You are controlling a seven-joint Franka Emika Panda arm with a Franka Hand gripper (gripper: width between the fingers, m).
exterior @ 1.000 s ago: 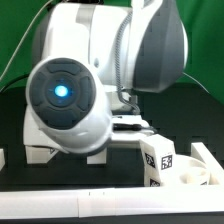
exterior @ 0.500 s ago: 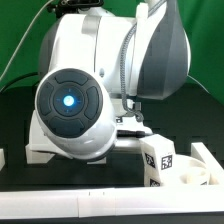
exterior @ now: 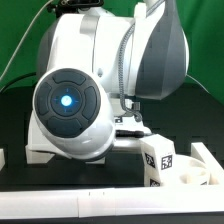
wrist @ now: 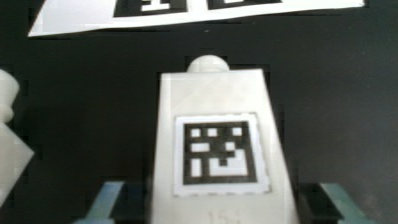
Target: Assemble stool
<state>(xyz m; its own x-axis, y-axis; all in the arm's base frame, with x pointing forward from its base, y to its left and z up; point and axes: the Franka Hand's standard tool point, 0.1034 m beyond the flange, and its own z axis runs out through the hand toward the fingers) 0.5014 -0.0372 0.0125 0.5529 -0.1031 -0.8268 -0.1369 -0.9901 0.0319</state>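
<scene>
In the wrist view a white block leg (wrist: 217, 120) with a black-and-white square tag lies on the black table, lengthwise between my fingers. My gripper (wrist: 226, 203) has closed on the leg's near end. The fingers are closed against the leg. In the exterior view the arm hides the gripper and this leg. A white stool part with a tag (exterior: 163, 160) stands at the exterior view's lower right, with a rounded white body beside it.
The marker board (wrist: 196, 12) lies beyond the leg's tip. Another white piece (wrist: 9, 130) shows at the wrist picture's edge. Low white wall pieces run along the front (exterior: 100, 205) and the exterior view's right (exterior: 207, 158). The arm (exterior: 90, 90) fills most of the exterior view.
The arm's big joint shifted slightly lower and to the exterior view's right a second ago. It has held still for the last half second.
</scene>
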